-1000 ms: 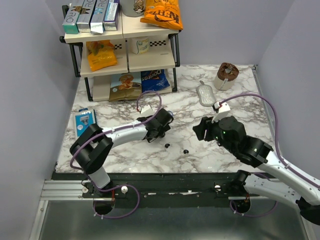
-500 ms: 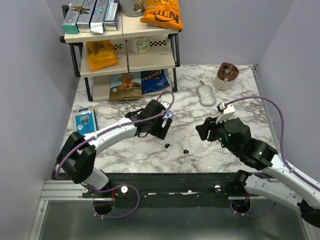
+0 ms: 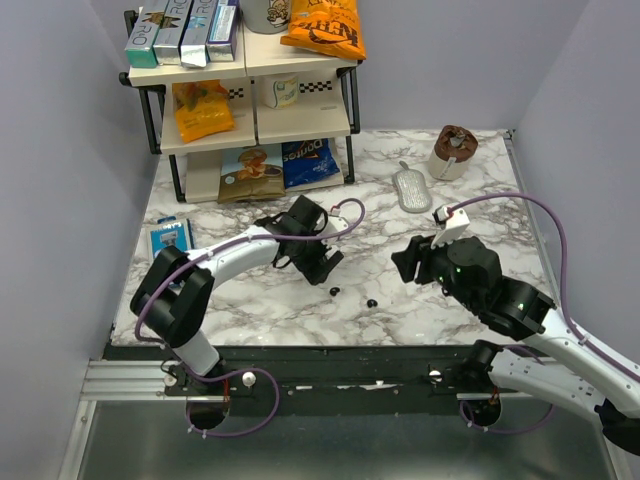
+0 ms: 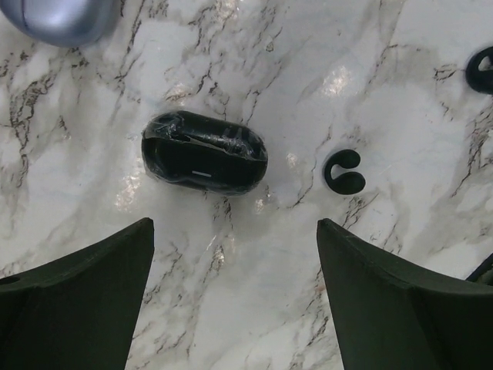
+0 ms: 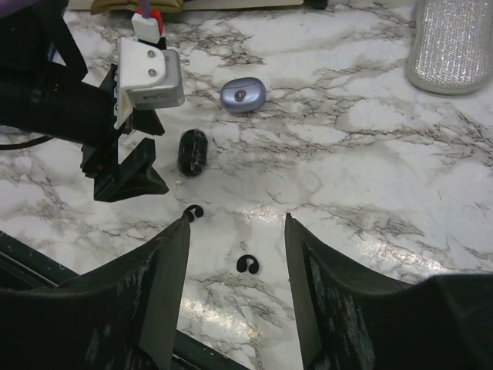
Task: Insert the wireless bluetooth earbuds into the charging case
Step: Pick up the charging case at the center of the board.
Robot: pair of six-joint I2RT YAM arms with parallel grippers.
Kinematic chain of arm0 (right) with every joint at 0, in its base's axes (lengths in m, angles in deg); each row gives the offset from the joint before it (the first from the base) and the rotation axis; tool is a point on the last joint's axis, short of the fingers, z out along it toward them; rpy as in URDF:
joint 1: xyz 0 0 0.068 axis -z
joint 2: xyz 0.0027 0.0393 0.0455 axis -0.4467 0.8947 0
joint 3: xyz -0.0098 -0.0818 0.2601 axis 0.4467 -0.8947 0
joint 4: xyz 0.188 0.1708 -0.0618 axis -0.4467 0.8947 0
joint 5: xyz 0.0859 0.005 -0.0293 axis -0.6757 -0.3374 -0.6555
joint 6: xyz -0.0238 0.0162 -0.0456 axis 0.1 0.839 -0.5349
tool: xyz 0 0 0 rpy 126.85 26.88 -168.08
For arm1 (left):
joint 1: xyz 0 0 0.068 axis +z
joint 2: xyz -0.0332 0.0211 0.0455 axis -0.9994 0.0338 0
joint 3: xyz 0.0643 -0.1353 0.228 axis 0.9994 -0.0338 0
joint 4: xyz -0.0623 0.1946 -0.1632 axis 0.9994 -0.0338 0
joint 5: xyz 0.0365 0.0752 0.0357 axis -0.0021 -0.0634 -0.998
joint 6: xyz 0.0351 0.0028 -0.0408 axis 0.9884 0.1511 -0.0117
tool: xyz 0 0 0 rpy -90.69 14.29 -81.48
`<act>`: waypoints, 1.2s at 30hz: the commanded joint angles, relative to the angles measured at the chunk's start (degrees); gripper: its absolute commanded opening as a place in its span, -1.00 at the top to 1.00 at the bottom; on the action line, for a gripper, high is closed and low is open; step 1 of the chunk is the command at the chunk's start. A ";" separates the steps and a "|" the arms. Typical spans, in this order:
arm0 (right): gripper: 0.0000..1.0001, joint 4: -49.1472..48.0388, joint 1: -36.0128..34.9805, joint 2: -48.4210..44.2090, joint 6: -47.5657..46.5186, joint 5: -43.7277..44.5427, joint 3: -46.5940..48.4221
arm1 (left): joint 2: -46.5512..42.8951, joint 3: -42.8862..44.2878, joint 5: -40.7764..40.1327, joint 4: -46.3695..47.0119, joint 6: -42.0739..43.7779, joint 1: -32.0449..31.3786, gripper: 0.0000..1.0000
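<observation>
1. Only the left wrist view shows the case (image 4: 204, 152) from near. It is a glossy black oval that looks closed, lying flat at the centre of the frame.
2. Below it in that view is my left gripper (image 4: 233, 225). Its jaws stand wide apart with nothing between them.
3. In the top view this gripper hides the case. There I see only the left earbud (image 3: 334, 291) and the right earbud (image 3: 371, 302), at lower centre on the table (image 3: 230, 300).
4. Only the right wrist view shows fully a lilac pod (image 5: 243, 95), at upper centre, above the case and apart from it.
5. My right gripper (image 5: 236, 218) has its jaws apart and grips nothing.
6. Each earbud is tiny, black and shiny, curled like a letter C. Both lie outside the case.
</observation>
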 commanded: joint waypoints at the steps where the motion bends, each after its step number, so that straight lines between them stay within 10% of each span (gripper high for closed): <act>1: -0.22 2.75 0.23 -0.45 -0.49 -0.01 0.91 | 1.53 1.45 3.34 0.31 6.15 0.84 -0.84; 36: -0.22 4.15 0.23 -1.42 0.39 1.40 -0.58 | 11.29 4.35 0.52 3.12 7.91 0.32 -0.70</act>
